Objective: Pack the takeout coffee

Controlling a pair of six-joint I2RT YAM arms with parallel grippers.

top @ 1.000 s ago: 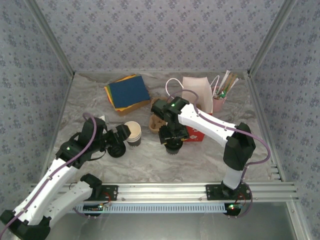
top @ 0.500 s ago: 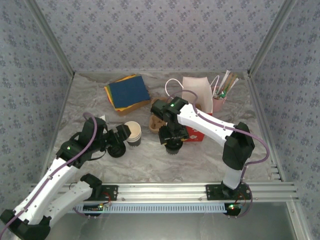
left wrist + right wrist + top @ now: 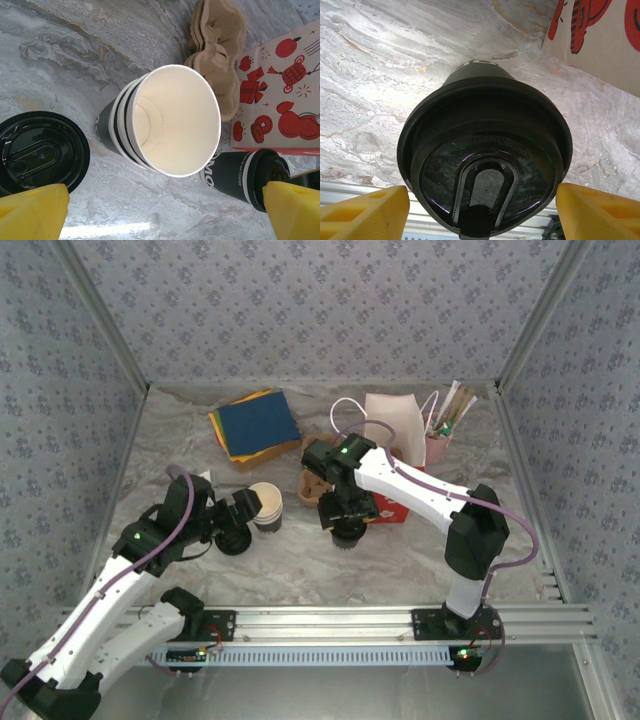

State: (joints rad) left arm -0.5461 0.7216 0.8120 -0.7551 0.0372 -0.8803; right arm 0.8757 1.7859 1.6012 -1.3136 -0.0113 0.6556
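Observation:
The takeout coffee (image 3: 347, 533), a dark cup with a round black lid (image 3: 485, 150), stands upright on the marble table in front of the red-printed box. My right gripper (image 3: 482, 210) comes down on it from above, and its yellow fingertips (image 3: 365, 212) press against both sides of the lid rim. The same cup (image 3: 235, 172) appears at the lower right of the left wrist view. My left gripper (image 3: 165, 210) is open and holds nothing. It hovers just left of the stack of lidless paper cups (image 3: 170, 120).
A loose black lid lies left of the cup stack (image 3: 266, 506). A brown pulp cup carrier (image 3: 312, 485) and the red-printed white box (image 3: 390, 508) sit behind the coffee. Farther back are coloured napkins (image 3: 255, 423), a pink paper bag (image 3: 393, 420) and a pink holder of sticks (image 3: 438, 445).

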